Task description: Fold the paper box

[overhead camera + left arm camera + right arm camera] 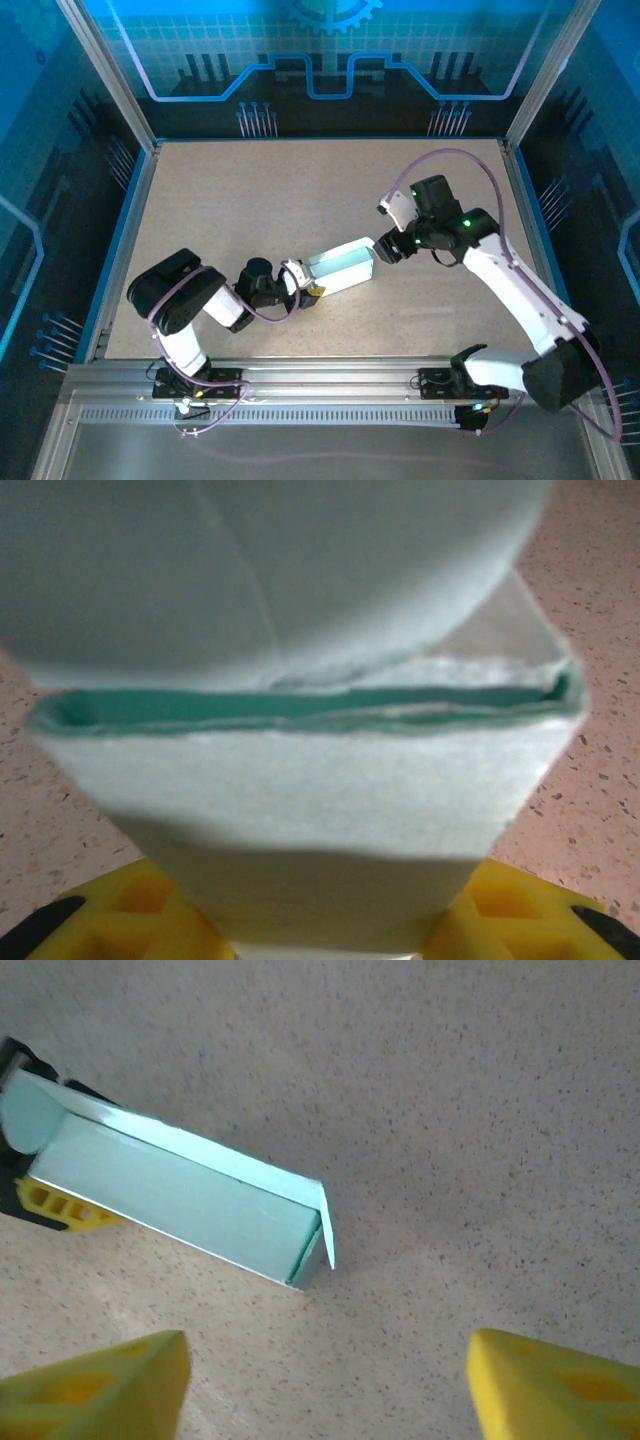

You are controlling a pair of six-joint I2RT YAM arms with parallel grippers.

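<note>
Top external: left end effector (pixel 302 282) grips the paper box (pixel 342 268) at its 9 o'clock end; right end effector (pixel 384 250) hovers just beside its 3 o'clock end, jaws apart, empty.

Pale-blue paper box (pixel 180 1200), end flap (pixel 327 1225) ajar, right claw (pixel 325 1380) spread

The paper box (pixel 342 268) is nearer the table's (pixel 300 190) near edge, with my left gripper (pixel 305 283) on its left end and my right gripper (pixel 385 250) just beside its right end.
</note>
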